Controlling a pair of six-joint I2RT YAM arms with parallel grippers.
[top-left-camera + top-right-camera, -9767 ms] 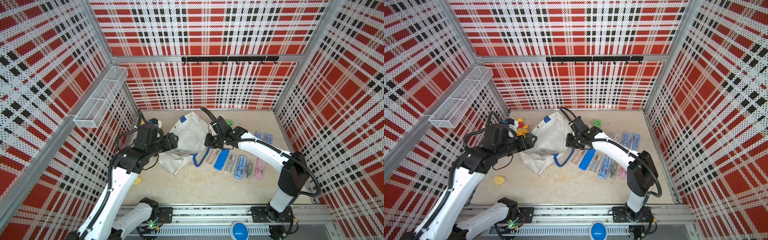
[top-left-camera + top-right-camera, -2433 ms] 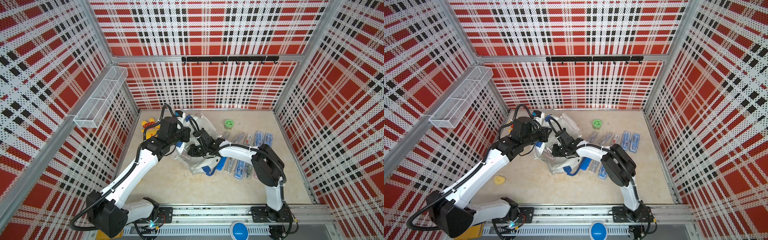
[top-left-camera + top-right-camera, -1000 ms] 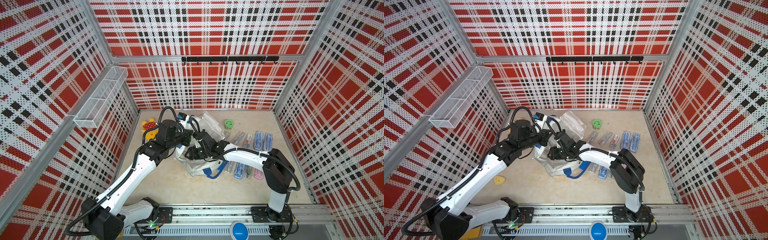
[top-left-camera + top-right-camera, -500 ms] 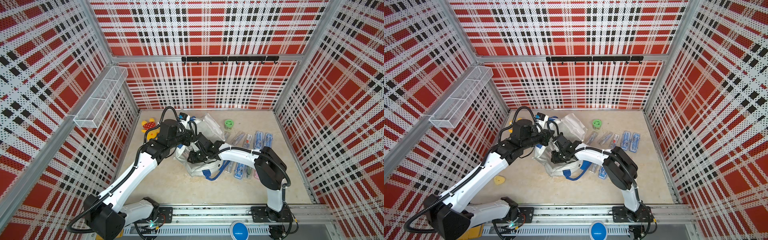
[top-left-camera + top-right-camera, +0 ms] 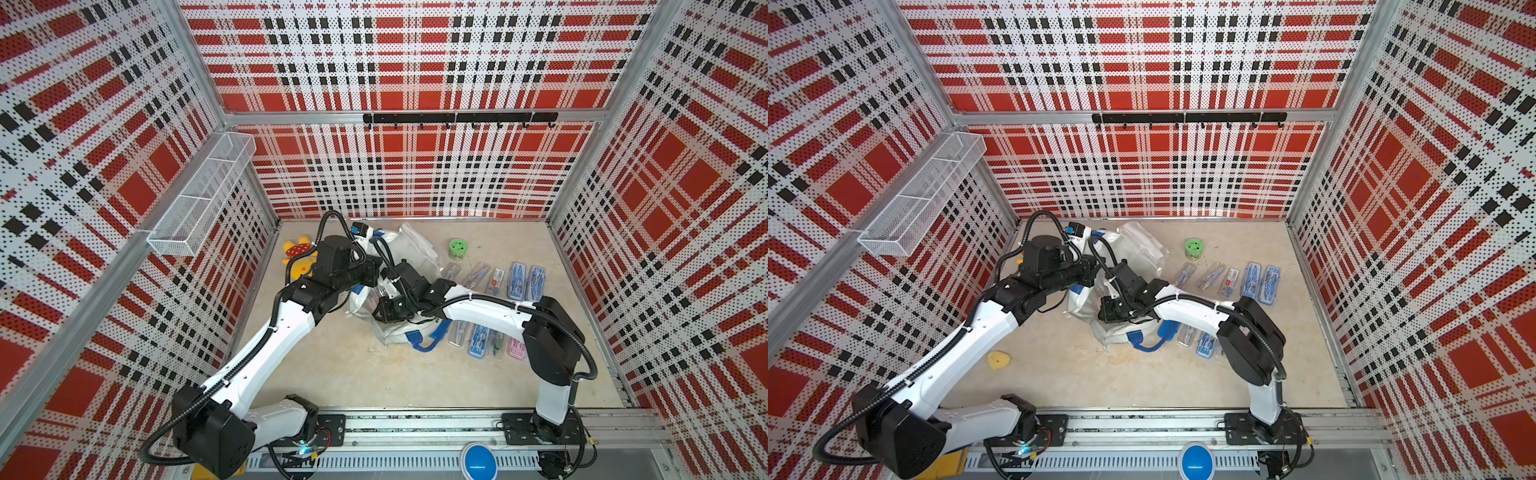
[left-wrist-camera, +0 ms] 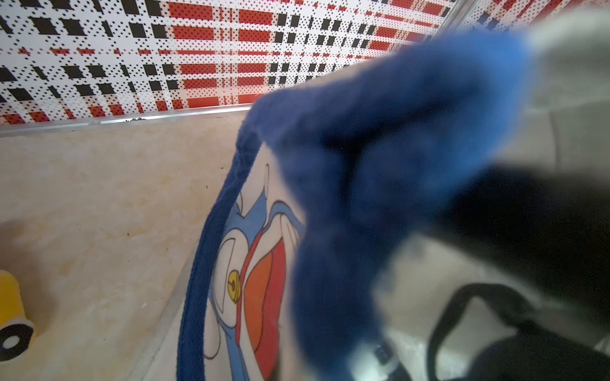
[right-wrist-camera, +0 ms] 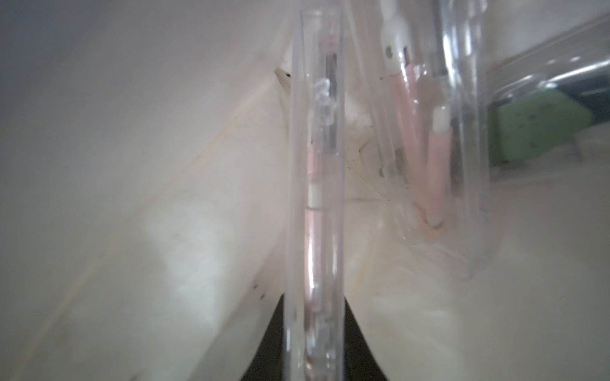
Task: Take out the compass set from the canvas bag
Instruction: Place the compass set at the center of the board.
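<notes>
Over in both top views, the canvas bag [image 5: 395, 336] sits mid-tabletop [image 5: 353, 374], with the left gripper [image 5: 371, 272] holding its far rim up and the right gripper [image 5: 381, 309] buried inside. Left wrist view: jaws clamped tight on the blue strap [image 6: 363, 132]. Right wrist view: jaws have just narrowed onto a clear-cased compass set [image 7: 315, 198] that's still inside the bag, so I'd guess pulling it out comes next.

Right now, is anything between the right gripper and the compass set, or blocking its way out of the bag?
Nothing between them: the clear compass case sits in the right gripper inside the canvas bag. Only bag fabric crowds the exit, with the left gripper holding the blue strap.
</notes>
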